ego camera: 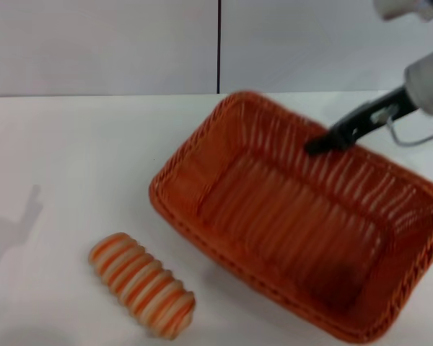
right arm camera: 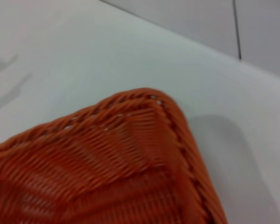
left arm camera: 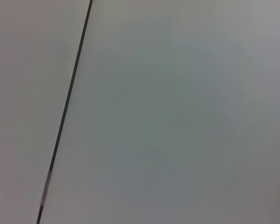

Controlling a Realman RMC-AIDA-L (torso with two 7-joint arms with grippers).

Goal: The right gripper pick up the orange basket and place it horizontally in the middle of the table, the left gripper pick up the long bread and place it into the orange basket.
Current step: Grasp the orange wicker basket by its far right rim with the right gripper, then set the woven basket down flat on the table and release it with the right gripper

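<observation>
White table point(ego camera: 65, 166) lay bare beyond our right gripper point(ego camera: 319, 146) | it gripped the orange basket point(ego camera: 289, 216) at its far rim | long bread point(ego camera: 141, 284) well apart | our left gripper unseen

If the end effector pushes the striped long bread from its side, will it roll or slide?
The long bread looks rounded and ridged on top, so a sideways push may rock it or start a roll. It lies alone on the smooth white table, so it could also slide. It is probably light for its size, so a gentle push should move it.
</observation>
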